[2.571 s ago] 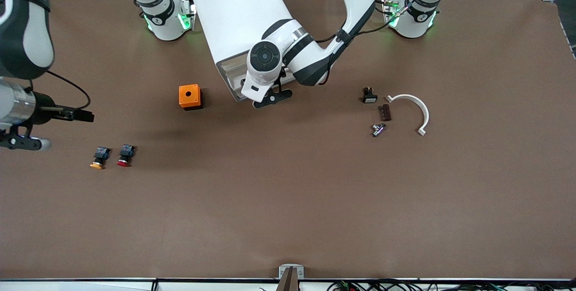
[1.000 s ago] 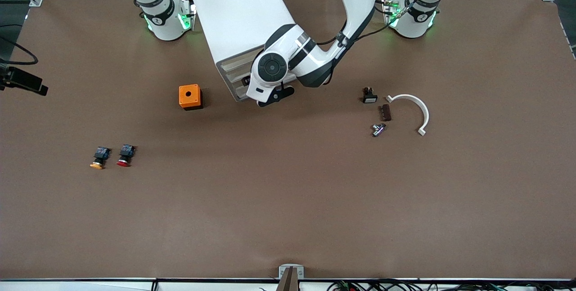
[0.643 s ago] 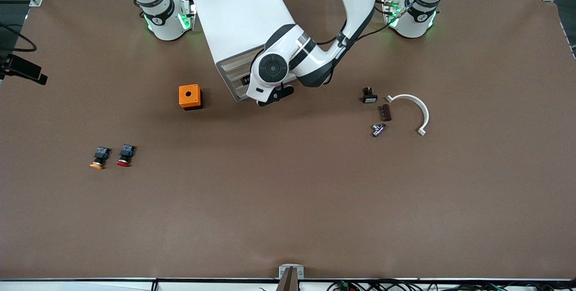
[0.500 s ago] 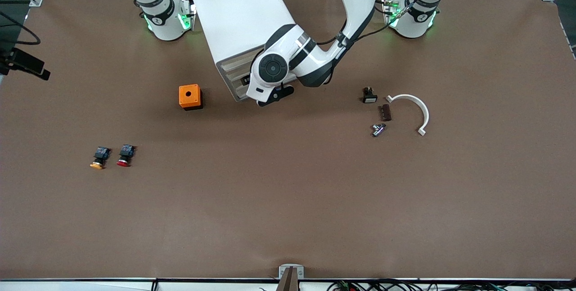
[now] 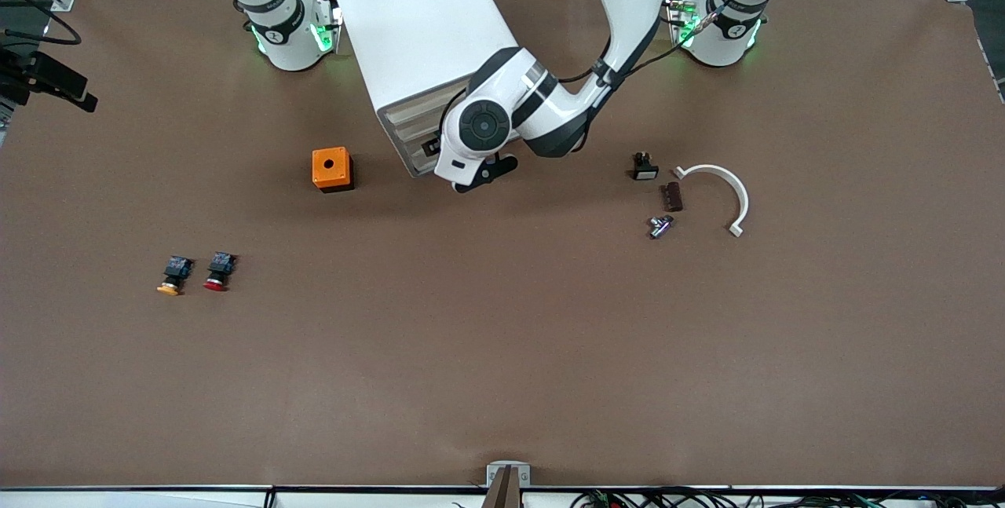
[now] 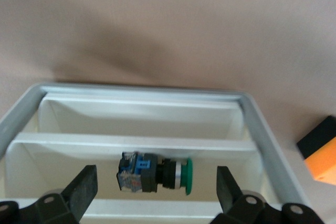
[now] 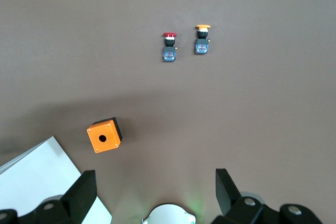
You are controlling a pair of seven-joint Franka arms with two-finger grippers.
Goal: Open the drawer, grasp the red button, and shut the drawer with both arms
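Note:
The red-capped button point(image 5: 217, 272) lies on the brown table toward the right arm's end, beside an orange-capped one point(image 5: 171, 275); both show in the right wrist view, red point(image 7: 169, 48) and orange point(image 7: 201, 40). The white cabinet point(image 5: 416, 29) has its drawer point(image 5: 408, 135) pulled open. My left arm's hand point(image 5: 480, 127) hangs over the drawer. My left gripper point(image 6: 156, 170) is open above a green-capped button point(image 6: 157, 174) in a drawer compartment, a finger on each side, not touching. My right gripper point(image 7: 153, 174) is open and empty, high above the table near its own base.
An orange box with a hole point(image 5: 331, 169) stands beside the cabinet. Toward the left arm's end lie a small black part point(image 5: 644, 168), a brown piece point(image 5: 671, 196), a metal part point(image 5: 659, 225) and a white curved piece point(image 5: 729, 177).
My right arm has risen and swung out of the front view, leaving a black piece at its edge. My left hand has shifted slightly over the open drawer.

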